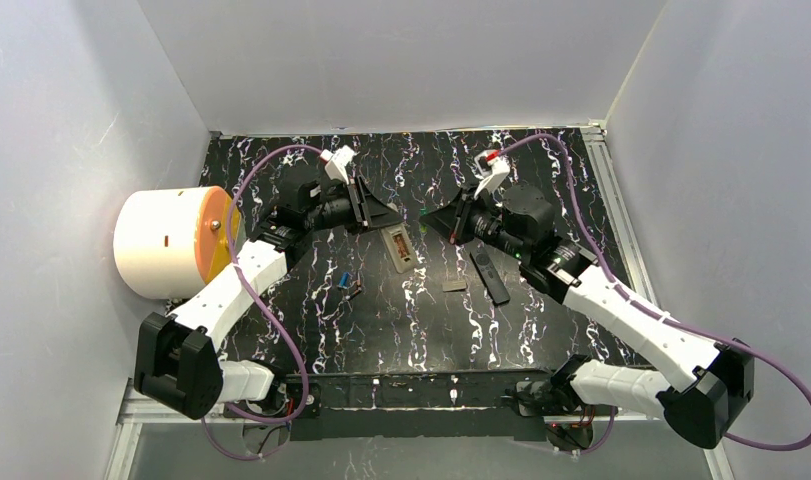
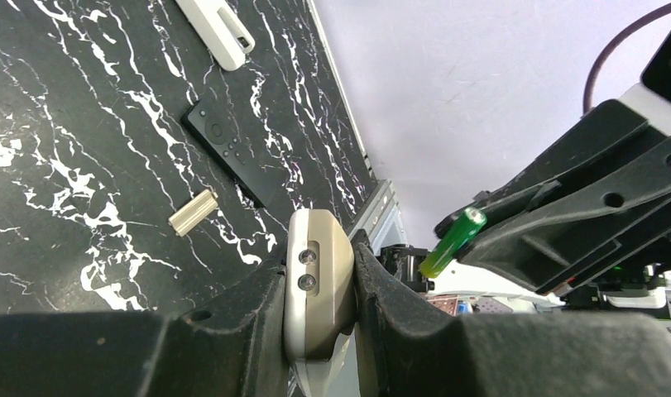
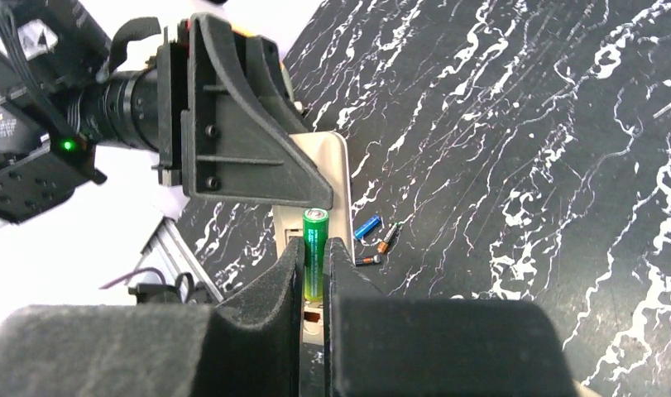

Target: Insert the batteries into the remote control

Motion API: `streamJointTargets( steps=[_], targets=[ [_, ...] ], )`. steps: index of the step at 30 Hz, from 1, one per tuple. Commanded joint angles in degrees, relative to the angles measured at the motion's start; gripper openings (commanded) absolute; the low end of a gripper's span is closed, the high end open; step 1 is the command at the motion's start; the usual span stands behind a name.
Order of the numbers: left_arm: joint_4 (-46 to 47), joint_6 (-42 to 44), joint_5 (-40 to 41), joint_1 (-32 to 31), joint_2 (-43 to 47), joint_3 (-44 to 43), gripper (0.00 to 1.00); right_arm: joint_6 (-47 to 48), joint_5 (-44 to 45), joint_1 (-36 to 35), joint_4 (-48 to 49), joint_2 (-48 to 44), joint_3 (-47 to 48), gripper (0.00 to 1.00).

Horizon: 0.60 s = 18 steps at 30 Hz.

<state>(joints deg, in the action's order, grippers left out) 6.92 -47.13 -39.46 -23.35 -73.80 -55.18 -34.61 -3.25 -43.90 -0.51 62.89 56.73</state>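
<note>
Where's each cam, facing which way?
Top external: above, behind left arm and right arm (both show), looking down on the black marbled table.
Left wrist: looks along own left gripper, shut on the beige plastic remote.
Right wrist: looks along own right gripper, pinching the green cylindrical battery.
Shared: both wrist views show remote and battery.

Left arm (image 1: 231, 287), right arm (image 1: 631, 316): jaws clamped.

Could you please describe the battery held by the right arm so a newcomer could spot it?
Above the black marbled table, find the right tool, facing the beige remote clamped in the left tool. The green battery is pinched between its fingers, unlike the blue battery lying loose on the table.
</note>
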Motion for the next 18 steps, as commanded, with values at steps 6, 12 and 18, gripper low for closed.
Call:
streamJointTargets(
  steps=[6, 12, 18],
  targets=[
    [3.1, 0.1, -2.7, 0.2, 1.3, 0.0, 0.00, 14.3, -4.7, -3.4, 10.1, -0.3, -3.5, 0.09],
    [3.1, -4.6, -2.9, 0.3, -0.7, -1.5, 0.00, 16.6, -1.8, -6.4, 12.4, 0.8, -4.0, 0.10],
    [-9.6, -4.4, 0.3, 0.2, -2.0, -6.5, 0.00, 21.5, 4.4, -9.9, 13.1, 2.1, -3.9, 0.10]
  ],
)
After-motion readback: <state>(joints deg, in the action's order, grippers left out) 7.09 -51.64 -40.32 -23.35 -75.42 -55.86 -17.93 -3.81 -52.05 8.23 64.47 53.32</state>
